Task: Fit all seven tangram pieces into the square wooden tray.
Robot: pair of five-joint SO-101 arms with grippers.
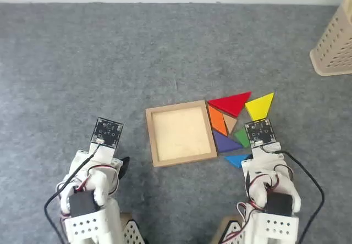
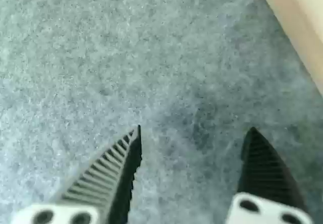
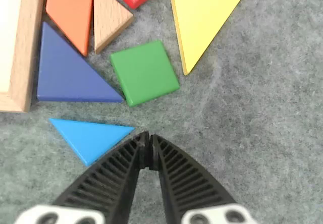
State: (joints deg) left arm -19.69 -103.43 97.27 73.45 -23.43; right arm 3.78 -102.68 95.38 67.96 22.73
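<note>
The seven tangram pieces lie flat on the grey carpet (image 1: pixel 82 62), all outside and just beside the right side of the wooden tray (image 1: pixel 149 138), which is empty. They look like thin, stiff, light wooden plates with smooth painted faces, so I think they will not bend or break, but can slip between the fingers. Only their low edges offer a hold. The green square (image 3: pixel 145 72) seems the easiest, taken across two parallel sides. The light blue triangle (image 3: pixel 88 135) would need one finger on its long side and one near the opposite corner. The right gripper (image 3: pixel 148 143) is just beside this triangle, fingers pressed together and holding nothing. The left gripper (image 2: pixel 192 138) is spread over bare carpet on the other side of the tray.
</note>
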